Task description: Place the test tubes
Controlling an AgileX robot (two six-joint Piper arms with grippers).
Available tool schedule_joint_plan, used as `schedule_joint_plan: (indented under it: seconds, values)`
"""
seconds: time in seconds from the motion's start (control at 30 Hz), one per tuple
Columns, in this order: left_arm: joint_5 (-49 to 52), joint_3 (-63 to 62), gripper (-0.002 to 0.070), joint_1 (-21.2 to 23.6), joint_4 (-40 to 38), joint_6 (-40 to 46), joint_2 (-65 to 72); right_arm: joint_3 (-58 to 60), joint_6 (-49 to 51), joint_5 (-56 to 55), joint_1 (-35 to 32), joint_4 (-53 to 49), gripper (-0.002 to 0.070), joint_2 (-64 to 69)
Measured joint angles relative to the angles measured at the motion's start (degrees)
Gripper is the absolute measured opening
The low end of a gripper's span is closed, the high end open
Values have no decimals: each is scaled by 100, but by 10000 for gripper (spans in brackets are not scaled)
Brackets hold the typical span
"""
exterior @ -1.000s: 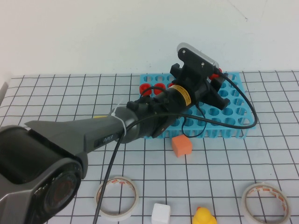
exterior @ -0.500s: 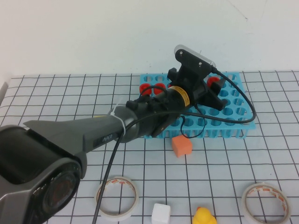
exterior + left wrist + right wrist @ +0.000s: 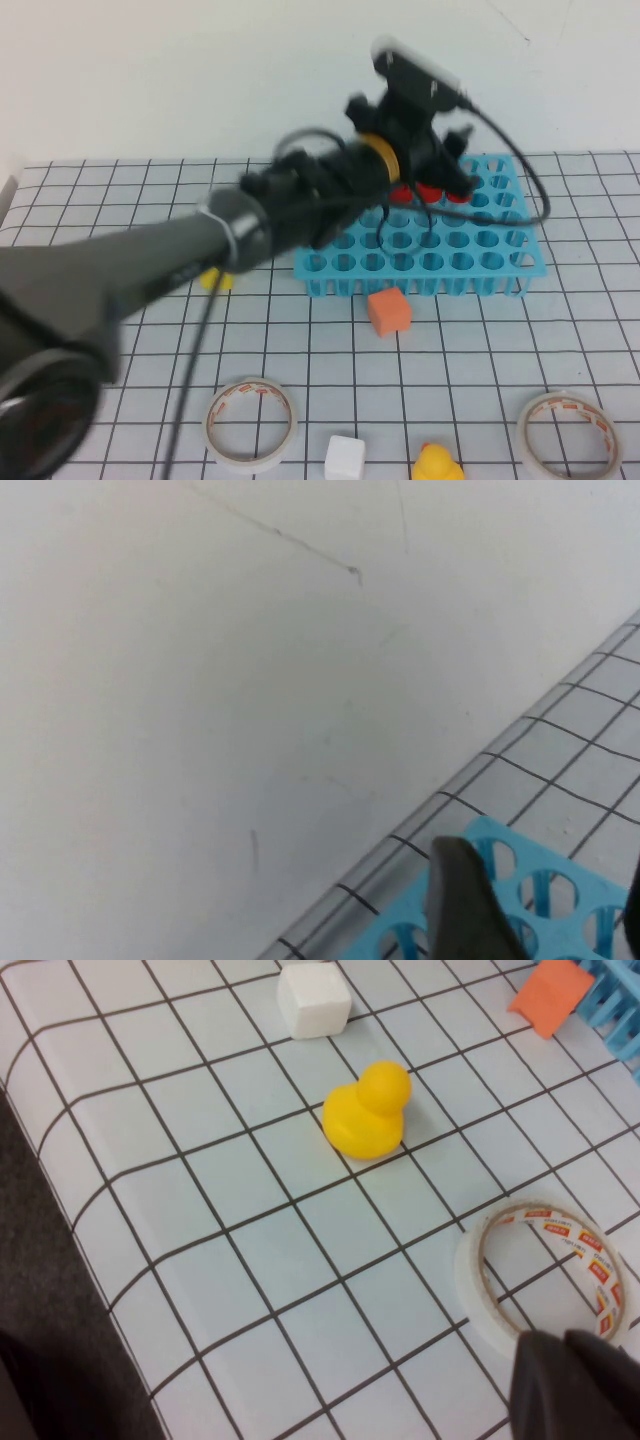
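Test tubes [image 3: 427,192] stand upright under left claw [image 3: 452,170]; right claw [image 3: 575,1380] near tape [image 3: 468,1278].

**Setting.** A plain white wall [image 3: 200,70] rises just beyond my left hand [image 3: 458,160] and meets the far edge of the desk [image 3: 110,195]. Close to that hand the wall carries a thin diagonal scratch [image 3: 300,542] and a few faint marks. The desk is white, ruled all over with a black square grid. Beside my right hand [image 3: 570,1372] the desk's edge gives way to a dark surface [image 3: 40,1300]; what it is I cannot tell. Light is even and diffuse, casting only soft shadows on the desk.
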Motion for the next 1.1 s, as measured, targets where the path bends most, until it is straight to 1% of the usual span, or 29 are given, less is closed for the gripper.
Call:
schedule_joint_plan:
  seconds: [0.07,0.2,0.23,0.3,0.43,0.57,0.63,0.8,0.9,1.1]
  values:
    - [411,0,285,0,0,151,-352,0,0,0,0,0,0,0]
    - [1330,0,90,0,0,274,-1150,0,0,0,0,0,0,0]
    - [1556,0,59,0,0,275,-1345,0,0,0,0,0,0,0]
    - [1946,0,27,0,35,288,-1695,0,0,0,0,10,0,0]
    - [2637,0,6,0,244,312,-2435,0,0,0,0,10,0,0]
    - [2926,359,2,0,723,314,-3299,0,0,0,0,10,0,0]
    - [2967,739,1,0,920,206,-3814,0,0,0,0,10,0,0]
    - [2967,2096,0,9,1272,-135,-5091,0,0,0,0,10,0,0]
    - [2883,3184,0,9,1364,-349,-5899,0,0,0,0,10,0,0]
    - [2283,5035,0,13,1399,-632,-7212,0,0,0,0,43,0,0]
